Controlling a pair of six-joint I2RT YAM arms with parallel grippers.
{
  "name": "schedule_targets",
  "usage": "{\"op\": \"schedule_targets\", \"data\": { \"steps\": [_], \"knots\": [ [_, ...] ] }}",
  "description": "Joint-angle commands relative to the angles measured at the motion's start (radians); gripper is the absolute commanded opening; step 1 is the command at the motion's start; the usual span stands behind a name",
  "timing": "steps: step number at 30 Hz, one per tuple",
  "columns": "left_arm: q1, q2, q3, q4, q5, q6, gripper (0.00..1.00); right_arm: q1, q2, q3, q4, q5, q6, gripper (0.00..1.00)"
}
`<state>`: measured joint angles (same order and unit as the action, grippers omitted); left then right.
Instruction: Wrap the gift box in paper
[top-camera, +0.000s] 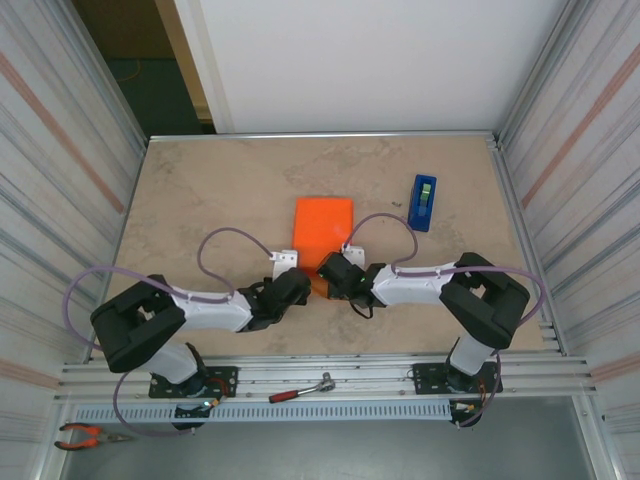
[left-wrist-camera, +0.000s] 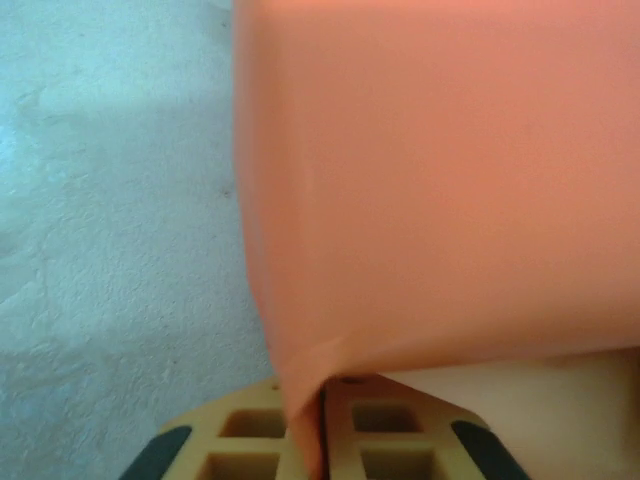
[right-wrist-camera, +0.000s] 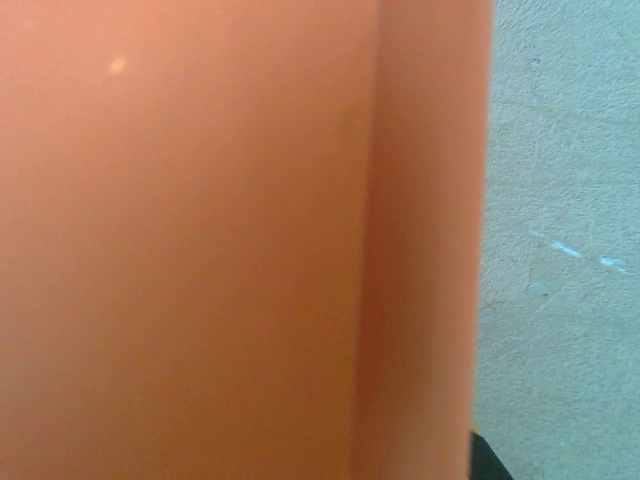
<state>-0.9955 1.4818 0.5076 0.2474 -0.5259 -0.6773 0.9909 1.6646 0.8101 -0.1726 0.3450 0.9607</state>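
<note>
We see the paper (top-camera: 322, 228) left of the blue tape dispenser (top-camera: 422, 202) and a little nearer the arms. Our left gripper (left-wrist-camera: 322, 440) is just opening, with a flap of the paper between its fingers. Our right gripper (top-camera: 330, 277), also left of the dispenser, is nearly closed at the paper's near edge; we cannot tell whether it grips anything.

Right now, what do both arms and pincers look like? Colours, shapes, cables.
Left arm and right arm: white link tubes between chunky black joint housings, each trailed by a loose lilac cable. A white bracket sits at each black wrist. The left pincer has tan moulded fingers with rectangular recesses and black patches at the outer edges.
</note>
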Motion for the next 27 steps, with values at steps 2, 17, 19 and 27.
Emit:
{"op": "schedule_targets", "data": {
  "steps": [2,17,19,27],
  "knots": [
    [-0.012,-0.056,-0.012,0.000,-0.036,0.016,0.17,0.011,-0.020,0.008,-0.036,-0.010,0.015,0.19],
    [0.071,-0.218,-0.006,-0.040,0.127,0.174,0.94,-0.042,-0.161,-0.021,-0.089,-0.043,-0.028,0.77],
    [0.099,-0.242,-0.003,-0.045,0.163,0.206,0.99,-0.058,-0.166,-0.026,-0.091,-0.046,-0.031,0.78],
    [0.140,-0.285,0.001,-0.049,0.169,0.259,0.99,-0.118,-0.128,-0.029,-0.077,-0.072,-0.067,0.77]
  ]
}}
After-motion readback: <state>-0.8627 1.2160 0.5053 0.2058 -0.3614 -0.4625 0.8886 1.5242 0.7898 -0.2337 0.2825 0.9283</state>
